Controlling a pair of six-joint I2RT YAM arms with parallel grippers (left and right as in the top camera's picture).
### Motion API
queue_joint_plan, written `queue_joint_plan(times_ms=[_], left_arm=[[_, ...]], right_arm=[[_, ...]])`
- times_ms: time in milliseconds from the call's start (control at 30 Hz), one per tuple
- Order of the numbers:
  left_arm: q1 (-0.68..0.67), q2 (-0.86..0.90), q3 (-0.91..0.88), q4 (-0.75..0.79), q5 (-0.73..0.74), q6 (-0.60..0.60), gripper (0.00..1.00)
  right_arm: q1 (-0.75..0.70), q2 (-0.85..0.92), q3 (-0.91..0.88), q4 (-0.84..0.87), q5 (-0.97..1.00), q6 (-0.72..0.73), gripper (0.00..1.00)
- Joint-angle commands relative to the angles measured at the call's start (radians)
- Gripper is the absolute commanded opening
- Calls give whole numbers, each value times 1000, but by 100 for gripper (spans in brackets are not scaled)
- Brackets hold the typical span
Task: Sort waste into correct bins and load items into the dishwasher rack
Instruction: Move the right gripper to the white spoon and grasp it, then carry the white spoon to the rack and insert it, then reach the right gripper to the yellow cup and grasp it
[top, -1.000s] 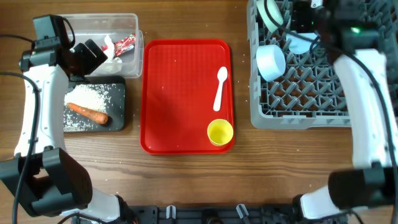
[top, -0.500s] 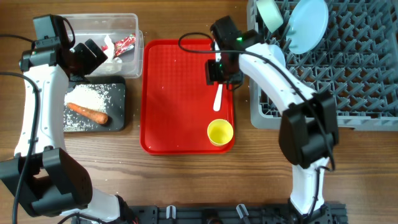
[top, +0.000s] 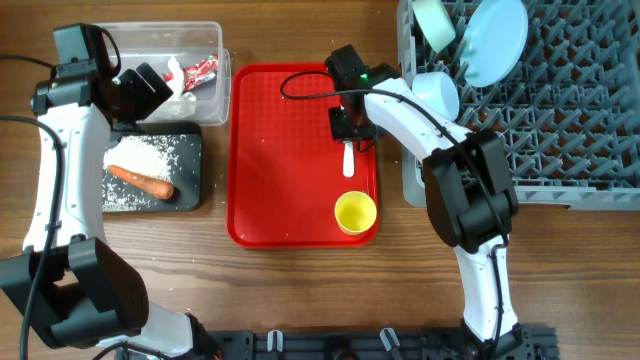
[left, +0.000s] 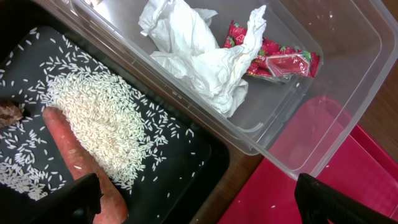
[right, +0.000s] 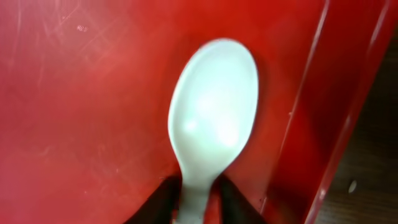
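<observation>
Grey plastic, the rack (top: 540, 130) is carrying the plate (top: 495, 40). On the red tray (top: 285, 150), your right gripper (top: 347, 133) is closing around the neck of the spoon (right: 214, 118), which is lying flat by the rim. Your left gripper (top: 145, 88) is hanging with fingers wide over the tub (left: 348, 68) and black tray (left: 186, 162). The cup (top: 354, 212) is standing near the spoon.

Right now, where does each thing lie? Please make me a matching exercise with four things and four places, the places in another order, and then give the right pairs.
Things
1. carrot
2. red snack wrapper
3. yellow cup
4. light blue plate

Places
A. in the dishwasher rack
B. in the black tray
C. on the red serving tray
D. in the clear tub

Pairs: 1-B, 2-D, 3-C, 4-A
</observation>
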Motion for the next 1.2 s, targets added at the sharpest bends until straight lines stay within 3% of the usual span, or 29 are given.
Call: queue_joint_plan(times_ms=[0,133,267,533,700,833,967,1000,1067,1133,1167], left_arm=[[1,6,-2,2,8,-10,100],[1,6,-2,2,8,-10,100],[1,6,-2,2,8,-10,100],[1,6,-2,2,8,-10,100],[1,6,-2,2,8,-10,100],[1,6,-2,2,8,-10,100],[1,6,-2,2,8,-10,100],[1,6,-2,2,8,-10,100],[1,6,-2,2,8,-10,100],[1,6,-2,2,8,-10,100],[1,6,-2,2,8,-10,100]], right_arm=[[-3,32,-22,6,25,-10,13],[-5,32,-18,23,27,-35,4],[-6,-11,48,-4,27,-56,4],[-38,-309,60,-41,23,-86,4],[-250,-578,60,-175,98,-137,4],[-476,-578,-5,-263,107,-293,4],[-556,-565,-180,-176,-19,-375,4],[-557,-565,-213,-147,-19,-376,9],[-557,-565,-298,-62,-19,-375,51],[-557,-565,-324,-13,-19,-367,74],[-557,-565,-324,2,-19,-362,76]])
